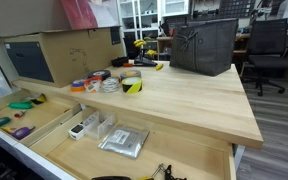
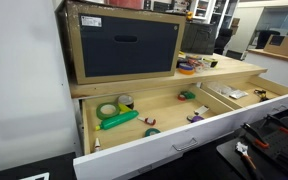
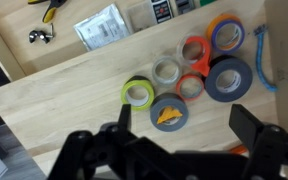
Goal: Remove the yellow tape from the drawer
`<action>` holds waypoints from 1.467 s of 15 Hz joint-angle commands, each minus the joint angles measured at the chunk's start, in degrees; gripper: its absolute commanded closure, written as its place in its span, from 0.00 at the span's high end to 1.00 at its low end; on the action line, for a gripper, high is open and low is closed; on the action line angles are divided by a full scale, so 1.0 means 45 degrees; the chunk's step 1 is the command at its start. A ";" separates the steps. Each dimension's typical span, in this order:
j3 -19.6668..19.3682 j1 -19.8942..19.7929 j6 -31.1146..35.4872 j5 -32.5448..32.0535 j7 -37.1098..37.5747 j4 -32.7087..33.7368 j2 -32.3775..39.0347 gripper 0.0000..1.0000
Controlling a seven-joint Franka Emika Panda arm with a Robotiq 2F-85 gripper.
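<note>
Since the yellow tape [image 1: 132,86] sits on the surface [image 1: 194,100], outside the drawer [image 2: 164,148], the open, empty claw [image 3: 187,130] should probably rise straight, clear of neighbouring rolls [image 3: 229,78].

The gripper [image 3: 184,128] is black; two blocky fingers [image 3: 252,128] on a blurred, angular dark body.

Wrist view: the gripper [image 3: 184,115] is only a dark blur along the bottom, its body cut off by the edge. The drawer [image 3: 14,45] slips out past the top. In an exterior view the drawer [image 1: 174,150] runs off left and bottom. Some small bits [image 2: 196,115] in its compartments are too tiny to name. The far tape rolls [image 2: 189,66] can be told apart.
</note>
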 commanded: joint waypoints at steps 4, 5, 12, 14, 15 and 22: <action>0.0851 0.0206 -0.2988 0.1270 -0.0600 -0.1003 -0.0391 1.00; 0.0863 0.0354 -0.3822 0.1266 -0.0478 -0.0006 0.0442 1.00; 0.0487 0.0826 -0.6259 0.0170 -0.1339 0.0351 0.2272 1.00; 0.0291 0.0979 -0.5892 -0.0416 -0.1802 -0.0021 0.2178 1.00; 0.0212 0.1076 -0.5675 -0.0822 -0.2301 0.0080 0.2241 1.00; 0.0377 0.0659 0.0238 -0.0514 -0.2148 -0.0213 0.2266 1.00</action>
